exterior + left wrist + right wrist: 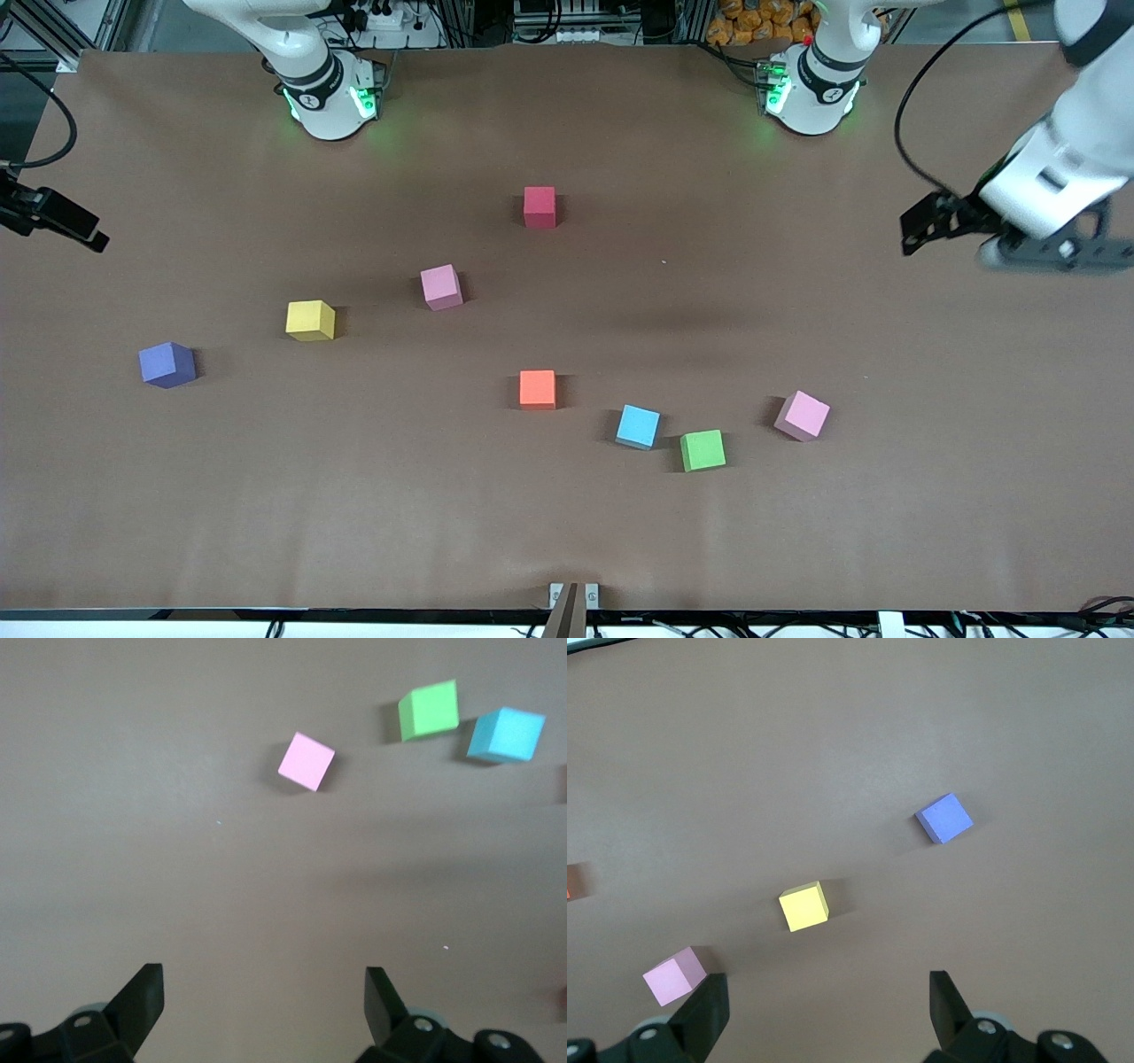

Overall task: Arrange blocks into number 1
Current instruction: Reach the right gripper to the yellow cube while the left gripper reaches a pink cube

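Eight blocks lie scattered on the brown table. The dark red block (539,206) is farthest from the front camera. One pink block (441,286), the yellow block (310,320) and the purple block (166,364) lie toward the right arm's end. Orange (538,389), light blue (638,426), green (702,449) and the other pink block (802,415) lie nearer the front camera. My left gripper (263,1001) hangs open and empty over the left arm's end of the table (1045,251). My right gripper (828,1005) is open and empty, over bare table.
Both arm bases (330,93) (811,84) stand at the table's edge farthest from the front camera. A black part of the right arm's wrist (53,220) shows at the right arm's end. Bare brown table (709,292) lies between the dark red block and the group nearer the front camera.
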Motion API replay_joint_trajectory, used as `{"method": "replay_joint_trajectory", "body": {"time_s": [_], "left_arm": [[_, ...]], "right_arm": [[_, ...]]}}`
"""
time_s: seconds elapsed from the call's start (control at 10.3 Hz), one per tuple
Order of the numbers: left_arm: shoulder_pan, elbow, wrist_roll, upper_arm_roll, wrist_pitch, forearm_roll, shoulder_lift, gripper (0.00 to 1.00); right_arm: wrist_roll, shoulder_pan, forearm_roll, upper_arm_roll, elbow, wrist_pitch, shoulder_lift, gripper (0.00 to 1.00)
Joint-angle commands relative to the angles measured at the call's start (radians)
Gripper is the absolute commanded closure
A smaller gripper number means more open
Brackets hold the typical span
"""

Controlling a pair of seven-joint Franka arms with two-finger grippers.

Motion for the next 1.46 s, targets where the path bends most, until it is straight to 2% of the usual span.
{"method": "replay_joint_trajectory", "body": {"time_s": [0.0, 0.1, 0.29, 0.58, 0.68, 0.78, 0.88, 1.07, 1.17, 1.36], "left_arm": [[-0.009, 0.03, 0.002, -0.024, 0.011, -0.048, 0.117, 0.0], [-0.009, 0.012, -0.007, -0.055, 0.051, -0.111, 0.137, 0.0], [-0.047, -0.086, -0.132, -0.118, 0.175, -0.111, 0.138, 0.0], [-0.224, -0.106, -0.393, -0.136, 0.203, -0.11, 0.21, 0.0], [-0.297, -0.103, -0.473, -0.135, 0.221, -0.108, 0.241, 0.0], [-0.318, -0.094, -0.528, -0.135, 0.264, -0.099, 0.275, 0.0], [-0.32, -0.063, -0.545, -0.135, 0.29, -0.082, 0.311, 0.0], [-0.316, 0.012, -0.565, -0.127, 0.293, -0.021, 0.394, 0.0], [-0.297, 0.076, -0.565, -0.124, 0.295, 0.038, 0.445, 0.0], [-0.216, 0.107, -0.55, -0.124, 0.293, 0.097, 0.473, 0.0]], "right_arm": [[0.017, 0.013, -0.01, -0.001, 0.009, -0.009, 0.006, 0.0], [0.017, 0.013, -0.01, -0.001, 0.008, -0.007, 0.015, 0.0], [0.011, 0.017, -0.005, 0.001, 0.002, -0.003, 0.055, 0.0], [0.008, 0.053, -0.004, 0.002, -0.02, 0.057, 0.152, 0.0], [0.007, 0.059, 0.021, 0.002, -0.053, 0.119, 0.188, 0.0], [0.005, 0.053, 0.103, 0.001, -0.079, 0.175, 0.237, 0.0], [-0.001, 0.047, 0.134, 0.001, -0.09, 0.207, 0.285, 0.0], [-0.079, 0.047, 0.134, 0.001, -0.09, 0.258, 0.382, 0.0], [-0.157, 0.044, 0.137, 0.001, -0.09, 0.27, 0.425, 0.0], [-0.237, 0.043, 0.138, 0.001, -0.095, 0.276, 0.471, 0.0]]}}
